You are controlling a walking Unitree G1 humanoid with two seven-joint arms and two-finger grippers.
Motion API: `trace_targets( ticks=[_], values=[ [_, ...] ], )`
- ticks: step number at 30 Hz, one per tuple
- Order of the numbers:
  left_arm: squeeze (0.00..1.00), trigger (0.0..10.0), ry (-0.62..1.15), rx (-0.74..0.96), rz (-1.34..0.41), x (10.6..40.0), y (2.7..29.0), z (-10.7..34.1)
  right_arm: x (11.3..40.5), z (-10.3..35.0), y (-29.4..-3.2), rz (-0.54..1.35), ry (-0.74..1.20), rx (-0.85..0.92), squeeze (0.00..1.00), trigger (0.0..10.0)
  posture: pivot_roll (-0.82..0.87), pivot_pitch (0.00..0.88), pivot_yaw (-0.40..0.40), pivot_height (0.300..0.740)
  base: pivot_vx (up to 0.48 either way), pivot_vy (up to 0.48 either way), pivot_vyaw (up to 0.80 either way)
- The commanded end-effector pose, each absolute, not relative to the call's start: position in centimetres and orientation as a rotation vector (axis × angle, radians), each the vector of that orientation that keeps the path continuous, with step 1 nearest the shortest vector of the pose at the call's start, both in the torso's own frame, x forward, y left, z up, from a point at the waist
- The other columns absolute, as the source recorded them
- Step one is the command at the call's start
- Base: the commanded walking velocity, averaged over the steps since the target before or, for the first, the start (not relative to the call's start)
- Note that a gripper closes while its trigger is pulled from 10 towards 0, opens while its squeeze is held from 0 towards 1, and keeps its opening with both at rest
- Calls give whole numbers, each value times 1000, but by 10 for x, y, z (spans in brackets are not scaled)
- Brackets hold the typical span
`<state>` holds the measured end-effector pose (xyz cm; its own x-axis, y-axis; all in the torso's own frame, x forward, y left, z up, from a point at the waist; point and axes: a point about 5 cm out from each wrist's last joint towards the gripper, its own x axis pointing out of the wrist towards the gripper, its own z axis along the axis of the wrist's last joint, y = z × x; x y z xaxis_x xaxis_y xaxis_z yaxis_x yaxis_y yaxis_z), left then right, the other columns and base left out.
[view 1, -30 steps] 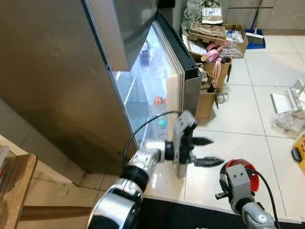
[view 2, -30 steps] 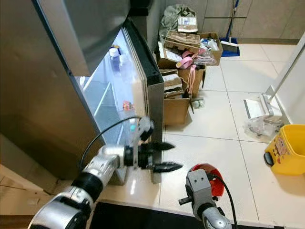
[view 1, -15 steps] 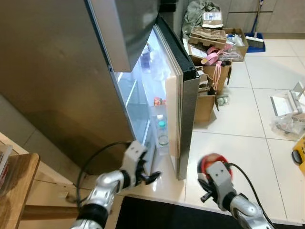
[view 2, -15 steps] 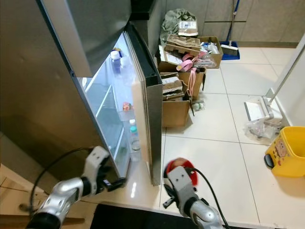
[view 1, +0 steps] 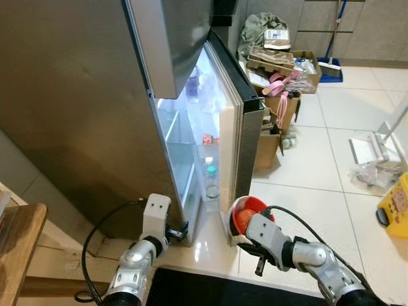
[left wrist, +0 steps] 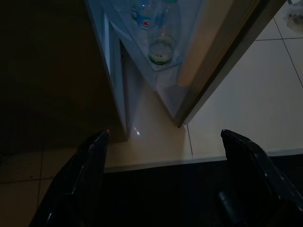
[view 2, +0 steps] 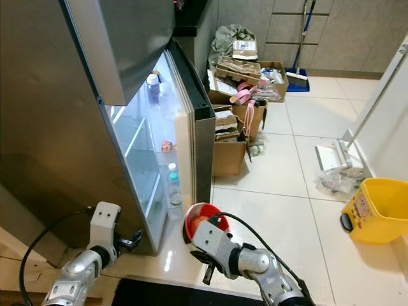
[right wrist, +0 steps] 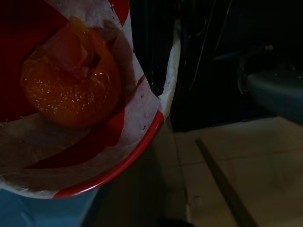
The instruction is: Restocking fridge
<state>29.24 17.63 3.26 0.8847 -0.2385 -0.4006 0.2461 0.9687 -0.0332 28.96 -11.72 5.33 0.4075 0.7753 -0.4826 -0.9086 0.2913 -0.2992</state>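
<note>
Red bowl (view 1: pixel 245 213) of orange fruit (right wrist: pixel 71 87) sits clamped in right pincer (view 1: pixel 250 224) near the fridge door's (view 1: pixel 239 121) bottom edge; left pincer (left wrist: pixel 165 142) hangs spread apart beside the fridge (view 1: pixel 76 108).

Open fridge (view 1: pixel 95 115) on the left, cardboard boxes (view 1: pixel 280 83) behind its door (view 1: pixel 245 127).

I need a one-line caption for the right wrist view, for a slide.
Red bowl lined with white paper, holding a peeled orange piece, carried low over the tiled floor.
</note>
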Motion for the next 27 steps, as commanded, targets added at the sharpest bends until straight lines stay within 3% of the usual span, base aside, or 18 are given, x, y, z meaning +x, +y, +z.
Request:
trace_targets(
  ticks=[1, 7, 13, 17, 27],
  values=[
    [0, 10000, 434, 4, -235, 287, 174, 27, 287, 55, -113, 1236, 254, -633, 0, 10000, -106, 136, 3, 740, 0, 0, 0],
    [0, 10000, 433, 16, -214, 286, 174, 28, 292, 60, -113, 1312, 222, -772, 0, 10000, -104, 140, 0, 740, 0, 0, 0],
    [0, 10000, 424, 91, -175, 284, 184, 29, 320, 72, -126, 1150, 161, -1015, 0, 10000, -95, 143, 3, 740, 0, 0, 0],
    [0, 10000, 433, 105, -152, 280, 190, 27, 344, 87, -140, 908, 159, -1004, 0, 10000, -87, 146, 9, 740, 0, 0, 0],
    [0, 10000, 435, 106, -159, 281, 186, 28, 358, 95, -156, 746, 196, -1016, 0, 10000, -83, 147, 15, 740, 0, 0, 0]
  ],
)
